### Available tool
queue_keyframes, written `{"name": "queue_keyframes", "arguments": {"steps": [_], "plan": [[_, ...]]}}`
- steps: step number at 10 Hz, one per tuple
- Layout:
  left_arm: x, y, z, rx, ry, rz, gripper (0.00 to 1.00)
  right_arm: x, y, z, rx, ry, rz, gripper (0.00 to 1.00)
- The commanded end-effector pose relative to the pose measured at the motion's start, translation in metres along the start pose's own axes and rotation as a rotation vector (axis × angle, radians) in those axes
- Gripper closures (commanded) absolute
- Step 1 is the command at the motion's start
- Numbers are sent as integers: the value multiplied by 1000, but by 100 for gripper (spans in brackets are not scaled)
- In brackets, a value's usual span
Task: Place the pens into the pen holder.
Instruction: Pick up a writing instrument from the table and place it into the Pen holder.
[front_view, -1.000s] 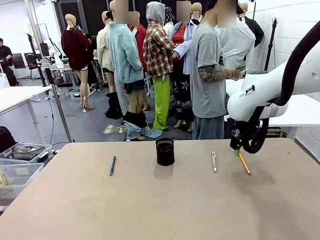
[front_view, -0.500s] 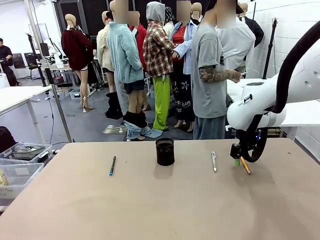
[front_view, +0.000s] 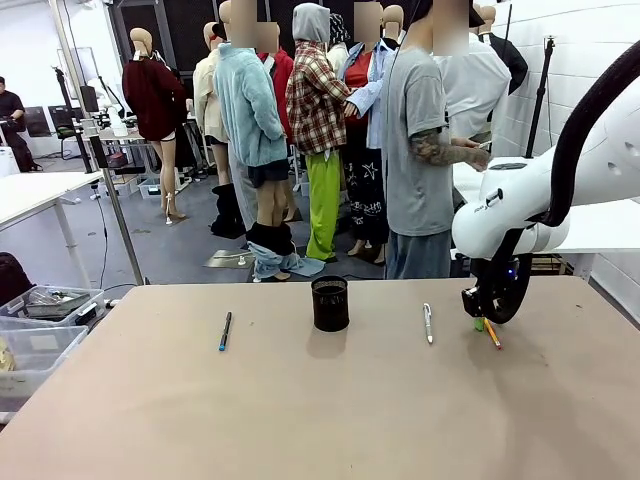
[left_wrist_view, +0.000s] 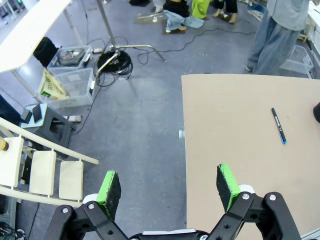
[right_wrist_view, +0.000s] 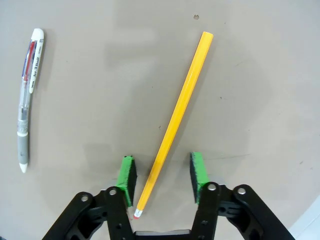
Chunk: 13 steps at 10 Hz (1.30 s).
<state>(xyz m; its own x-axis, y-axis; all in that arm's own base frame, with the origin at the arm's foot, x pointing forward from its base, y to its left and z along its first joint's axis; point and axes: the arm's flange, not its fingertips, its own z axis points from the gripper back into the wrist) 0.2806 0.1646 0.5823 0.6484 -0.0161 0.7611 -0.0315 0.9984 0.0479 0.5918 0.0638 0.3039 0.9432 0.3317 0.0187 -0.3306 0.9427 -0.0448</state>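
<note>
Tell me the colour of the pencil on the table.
The pencil is orange-yellow; the right wrist view shows it best.

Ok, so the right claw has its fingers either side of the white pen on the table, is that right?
Not quite. The right claw has its fingers either side of the orange pencil on the table, not the white pen, which lies apart, off to one side. The right wrist view shows it.

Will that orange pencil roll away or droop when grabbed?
Probably stiff and light: the pencil is thin and straight. Its smooth round-looking body may roll if nudged. The right gripper straddles one end, so it could tilt when lifted.
</note>
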Motion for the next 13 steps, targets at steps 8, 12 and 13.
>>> {"name": "queue_keyframes", "arguments": {"steps": [8,12,13], "plan": [[1,1,-1,1,-10,14,0,1,-7,28,-2,29,121,100],[1,1,-1,1,-10,14,0,-26,-2,105,184,-450,700,100],[1,1,-1,1,-10,14,0,-22,3,116,264,-588,792,100]]}}
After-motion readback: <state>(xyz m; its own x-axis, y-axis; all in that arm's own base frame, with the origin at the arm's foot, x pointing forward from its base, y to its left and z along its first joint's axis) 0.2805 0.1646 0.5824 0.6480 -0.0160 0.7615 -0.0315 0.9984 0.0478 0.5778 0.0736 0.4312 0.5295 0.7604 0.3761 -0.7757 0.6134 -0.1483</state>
